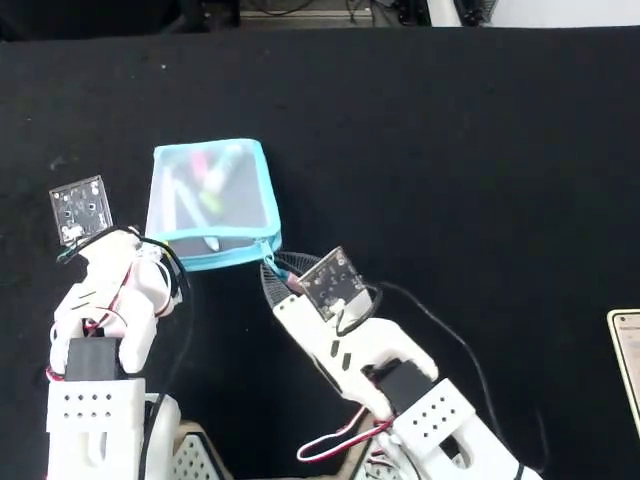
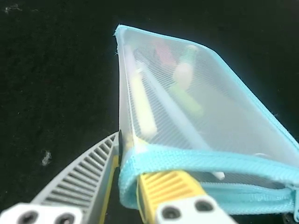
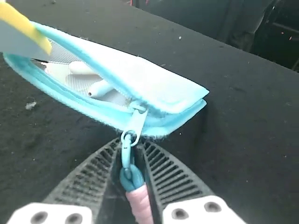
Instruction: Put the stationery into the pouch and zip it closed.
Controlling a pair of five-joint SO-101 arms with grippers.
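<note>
- White-shelled, the left arm sits at seven o'clock on the black table (image 1: pixel 450 150); its left gripper (image 2: pixel 127 158) is clenched on the pouch's (image 1: pixel 210 205) teal hem, one grey finger and one yellow finger pinching the near corner at the pouch's seven o'clock.
- At five o'clock on the table, the right gripper (image 3: pixel 131 144) has its ribbed fingers closed on the zipper pull (image 3: pixel 129 158), whose slider sits at the pouch's five o'clock corner.
- The pouch, clear mesh with teal trim, is held up at ten o'clock from the table's centre, its near edge gaping between the two grippers and not yet zipped.
- Stationery (image 1: pixel 205 190) rests inside: pink, green, yellow and white pens showing through the mesh.
- A pale card (image 1: pixel 627 350) lies at the table's three o'clock edge, well apart from the pouch.
</note>
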